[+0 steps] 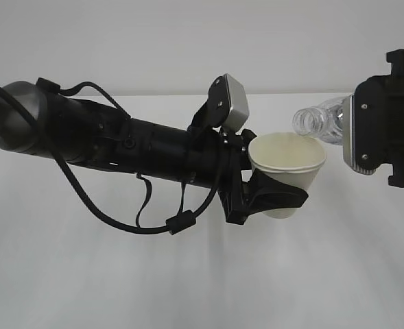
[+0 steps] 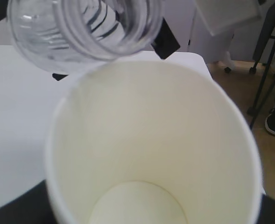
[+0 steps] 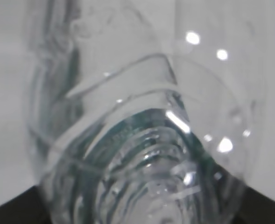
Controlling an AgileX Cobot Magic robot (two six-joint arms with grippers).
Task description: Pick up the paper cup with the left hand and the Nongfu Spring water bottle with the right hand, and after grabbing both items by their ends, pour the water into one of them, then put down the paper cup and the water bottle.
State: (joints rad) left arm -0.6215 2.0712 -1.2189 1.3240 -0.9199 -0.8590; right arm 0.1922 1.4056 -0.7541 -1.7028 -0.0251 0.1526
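Both grippers grip above a bare white table (image 1: 85,274): left hand (image 1: 274,195) pinching the paper cup (image 1: 287,161), right hand (image 1: 387,130) the Nongfu Spring water bottle (image 1: 318,122).

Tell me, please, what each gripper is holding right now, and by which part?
The left gripper holds the paper cup around its lower body. The right gripper holds the water bottle by its rear end, neck tipped toward the cup.

Bottle (image 1: 318,122) mouth just above right part of cup (image 1: 287,168) rim.

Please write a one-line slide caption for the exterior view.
The left hand holds the paper cup above the table while the right hand tips the uncapped water bottle over its rim.
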